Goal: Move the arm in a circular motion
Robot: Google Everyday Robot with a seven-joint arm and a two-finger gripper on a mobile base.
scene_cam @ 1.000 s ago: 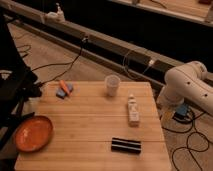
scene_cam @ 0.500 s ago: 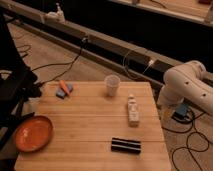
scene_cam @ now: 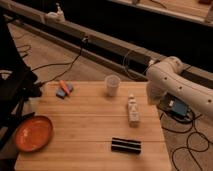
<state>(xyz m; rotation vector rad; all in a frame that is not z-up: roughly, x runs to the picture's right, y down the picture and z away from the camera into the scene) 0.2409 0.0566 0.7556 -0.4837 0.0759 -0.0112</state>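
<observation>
1. Arm (scene_cam: 172, 80) sits off the table's (scene_cam: 85, 132) right edge, near the bottle (scene_cam: 133, 111). Gripper is hidden behind the arm — can't tell its state.
2. Risk: a wide circle clips the bottle or cup (scene_cam: 112, 86) — knocks them over.

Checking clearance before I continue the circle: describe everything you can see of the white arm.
The arm is glossy white, of thick rounded tubular segments. It enters from the view's right edge, runs up-left to a bulbous joint, then bends down into a short segment beside the wooden table, at its right edge. It stands to the view's right of the small white bottle, apart from it, touching nothing on the tabletop. Its tool is not in view, lost beyond the arm's lower end.
</observation>
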